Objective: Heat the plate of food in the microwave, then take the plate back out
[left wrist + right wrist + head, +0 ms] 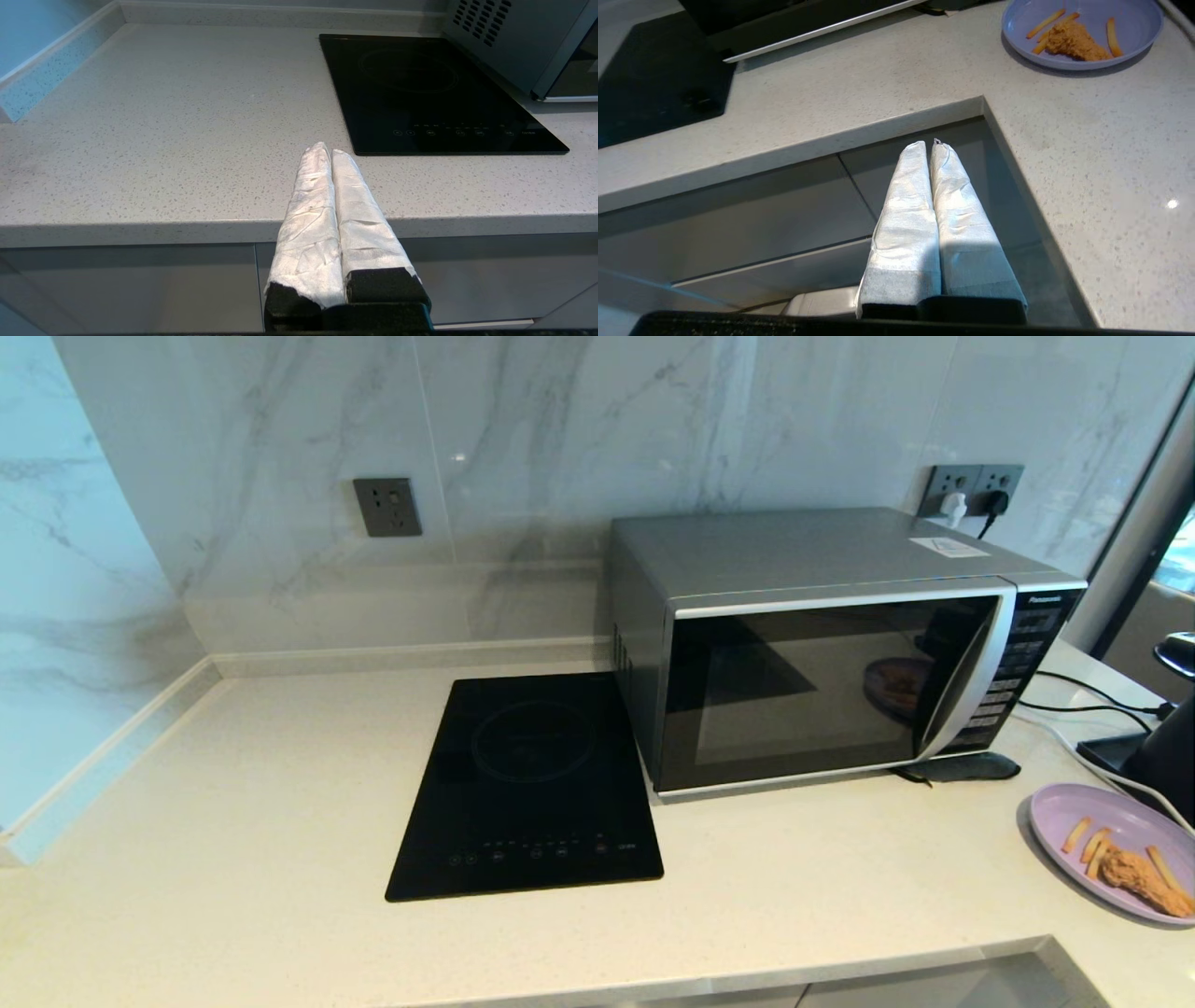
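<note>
The lilac plate of food point(1102, 817) with fries and a breaded chicken piece rests on the counter at the far right, in front of the microwave's right corner; the right wrist view also shows the plate point(1134, 28). The silver microwave point(812, 555) stands with its dark door closed. My right gripper point(930, 143) is shut and empty, held higher than the counter top, out past its front edge, well short of the plate. My left gripper point(325, 150) is shut and empty too, over the counter's front edge to the left of the hob. Neither gripper appears in the head view.
A flat black induction hob point(527, 789) lies left of the microwave. Cables point(1083, 700) and a dark appliance point(1167, 747) sit behind the plate at the right edge. Wall sockets point(971, 490) are behind the microwave. The counter point(280, 784) steps back at the lower right.
</note>
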{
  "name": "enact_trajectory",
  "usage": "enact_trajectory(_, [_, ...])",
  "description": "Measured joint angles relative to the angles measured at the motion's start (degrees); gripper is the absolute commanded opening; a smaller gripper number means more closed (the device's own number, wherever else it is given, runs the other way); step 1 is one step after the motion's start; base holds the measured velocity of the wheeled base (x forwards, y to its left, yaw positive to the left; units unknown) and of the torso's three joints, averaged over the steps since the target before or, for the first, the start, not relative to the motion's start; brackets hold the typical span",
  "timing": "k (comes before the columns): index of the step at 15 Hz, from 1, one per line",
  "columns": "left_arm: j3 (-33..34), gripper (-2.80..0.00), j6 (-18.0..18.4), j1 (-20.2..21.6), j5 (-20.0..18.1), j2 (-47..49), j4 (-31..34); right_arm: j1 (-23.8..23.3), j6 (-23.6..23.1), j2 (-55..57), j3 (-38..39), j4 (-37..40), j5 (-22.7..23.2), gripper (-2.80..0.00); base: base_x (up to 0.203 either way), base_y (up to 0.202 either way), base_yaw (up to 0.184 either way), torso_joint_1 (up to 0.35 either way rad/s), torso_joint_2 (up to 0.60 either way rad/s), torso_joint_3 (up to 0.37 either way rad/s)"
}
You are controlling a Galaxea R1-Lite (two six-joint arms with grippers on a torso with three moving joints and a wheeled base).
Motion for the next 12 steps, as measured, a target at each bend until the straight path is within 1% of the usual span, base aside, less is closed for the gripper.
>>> enact_trajectory(2, [0.0,-2.80,0.0,0.0,0.0,0.0,0.0,0.0,-3.4,-0.2,7.8,-9.4,-2.1,-2.80,0.000,0.000,0.000,0.000,0.00,0.000])
enact_trajectory(4, [0.0,-2.80,0.0,0.0,0.0,0.0,0.0,0.0,-6.3,-0.3,14.2,-17.8,-3.2,-2.80,0.000,0.000,0.000,0.000,0.00,0.000])
enact_trajectory(7, [0.0,-2.80,0.0,0.0,0.0,0.0,0.0,0.0,-8.9,-0.3,21.8,-27.6,-4.0,-2.80,0.000,0.000,0.000,0.000,0.00,0.000])
enact_trajectory(9, [0.0,-2.80,0.0,0.0,0.0,0.0,0.0,0.0,-9.7,-0.3,25.1,-34.6,-3.6,-2.80,0.000,0.000,0.000,0.000,0.00,0.000])
enact_trajectory(12, [0.0,-2.80,0.0,0.0,0.0,0.0,0.0,0.0,-11.3,-0.3,28.7,-42.3,-0.4,-2.80,0.000,0.000,0.000,0.000,0.00,0.000])
